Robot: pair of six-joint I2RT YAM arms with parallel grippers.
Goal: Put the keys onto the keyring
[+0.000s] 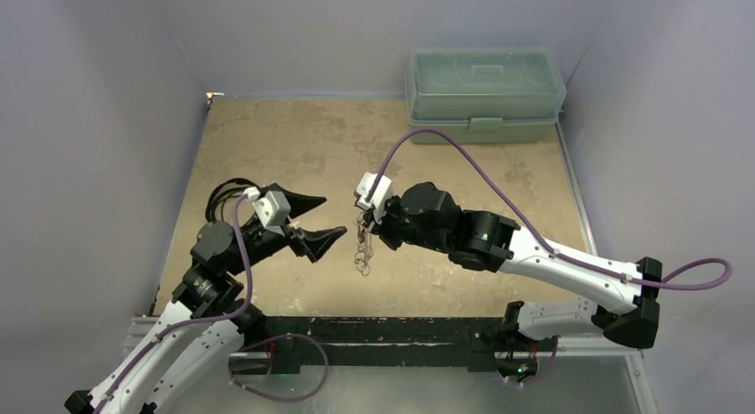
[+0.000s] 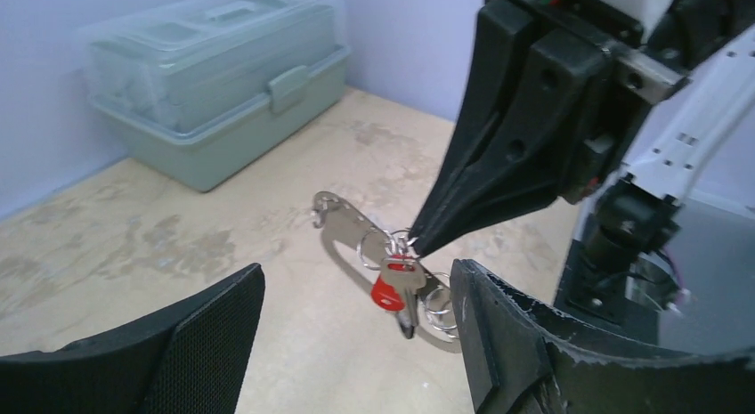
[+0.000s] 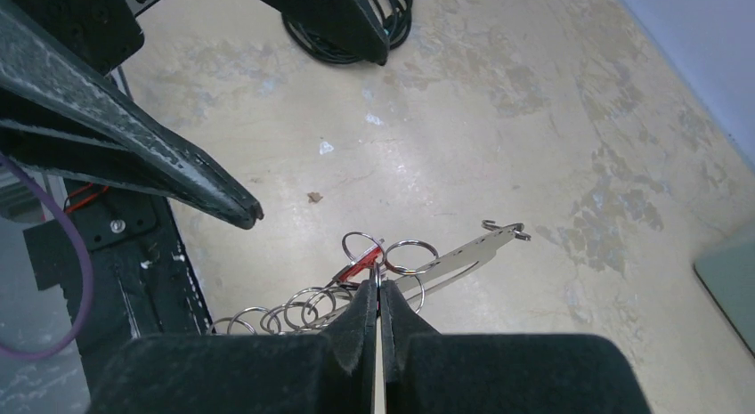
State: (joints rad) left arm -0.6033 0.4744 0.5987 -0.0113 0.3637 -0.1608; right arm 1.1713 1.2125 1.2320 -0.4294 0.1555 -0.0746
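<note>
Silver keyring [image 1: 361,249] dangles freely from right claw [image 3: 378,294] (left claw [image 1: 332,216] gaping beside).

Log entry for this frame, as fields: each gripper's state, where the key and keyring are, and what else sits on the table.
left gripper: open, holding nothing, close beside the keyring
right gripper: shut on the keyring, fingers pinching a wire ring
keyring: hanging from the right gripper above the table
key: silver head, hanging among the rings, appears threaded on
toolbox: lid down, far right corner
black cable: coiled on the table behind the left gripper
</note>
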